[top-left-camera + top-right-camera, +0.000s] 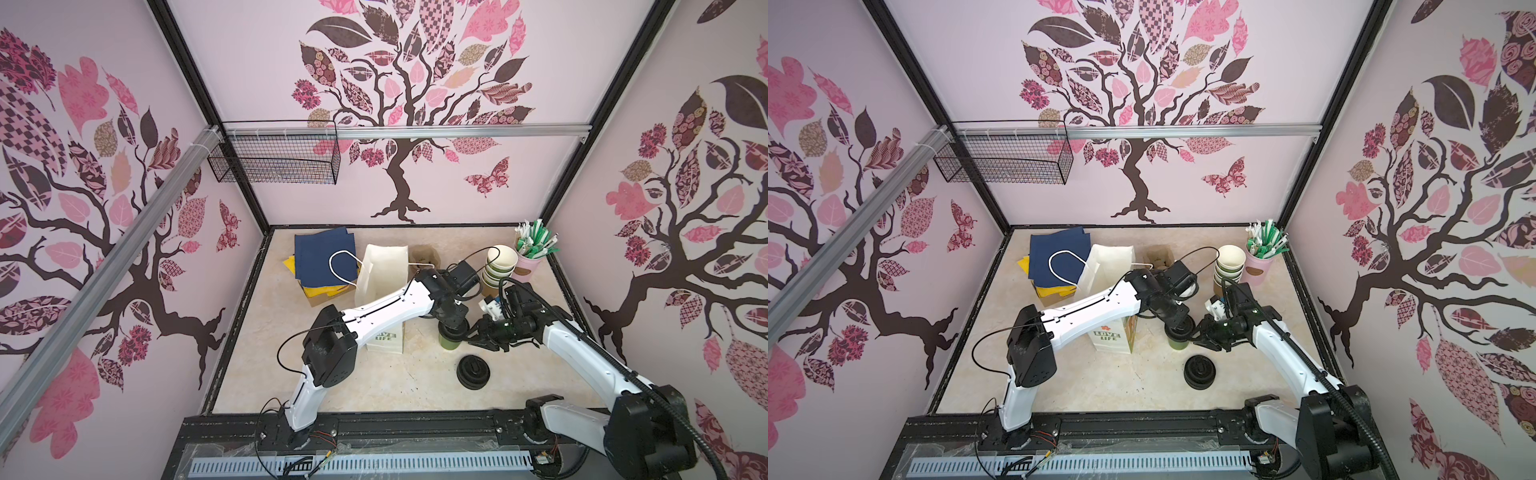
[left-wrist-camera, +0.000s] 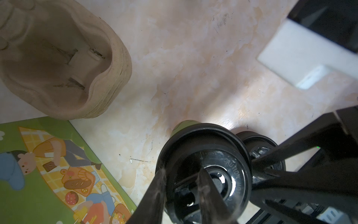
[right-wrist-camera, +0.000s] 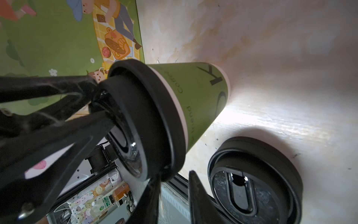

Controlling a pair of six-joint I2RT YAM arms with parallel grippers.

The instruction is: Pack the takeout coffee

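Looks like the capping step: left gripper (image 2: 182, 172) pinches the lid (image 2: 232, 166) rim on the green cup (image 3: 201, 100) beside the bag (image 1: 1108, 338), can't tell the right gripper's (image 3: 174, 176) grip, and next is probably an upright lift in.

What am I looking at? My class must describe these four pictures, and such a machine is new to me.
Two white robot arms stand at the front of a table, each ending in a two-fingered gripper. Two pictures look down from overhead; the other two come from cameras on the arms' wrists. On the table are a printed paper bag, a loose black lid, nested cups, a pink pot of straws and napkins. The left gripper pinches the black lid of a green coffee cup standing by the bag. The right gripper is open beside that lid.
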